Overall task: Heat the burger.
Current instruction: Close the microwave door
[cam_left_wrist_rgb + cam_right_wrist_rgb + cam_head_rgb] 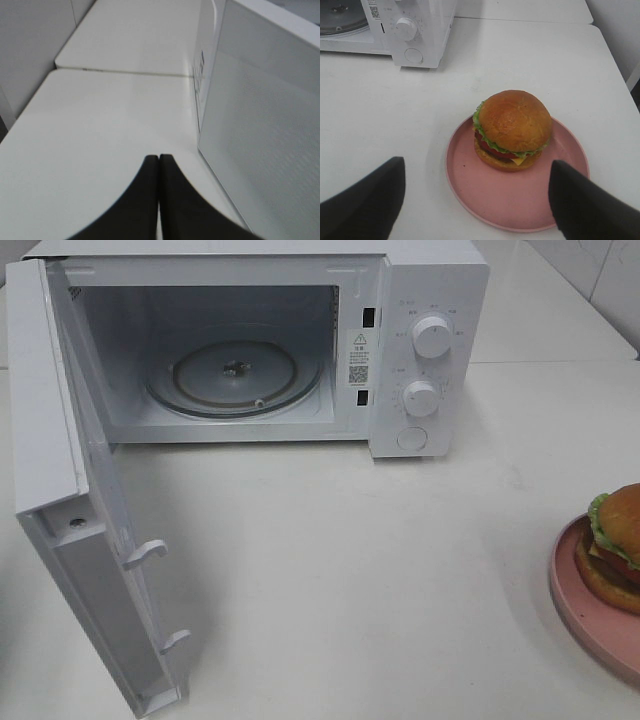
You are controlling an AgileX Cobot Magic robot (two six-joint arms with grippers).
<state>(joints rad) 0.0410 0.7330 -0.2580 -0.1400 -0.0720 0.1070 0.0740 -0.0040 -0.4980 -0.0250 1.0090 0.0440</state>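
Note:
The burger, with a glossy brown bun, lettuce, tomato and cheese, sits on a pink plate at the table's right edge, where the high view also catches the burger. My right gripper hovers open just short of the plate, its dark fingers spread wider than the burger and holding nothing. My left gripper is shut and empty, fingers pressed together over the table beside the outer face of the microwave door. Neither gripper shows in the high view.
The white microwave stands at the back with its door swung fully open to the left. Its glass turntable carries nothing. Two knobs are on its right panel. A white wall borders the table's far right.

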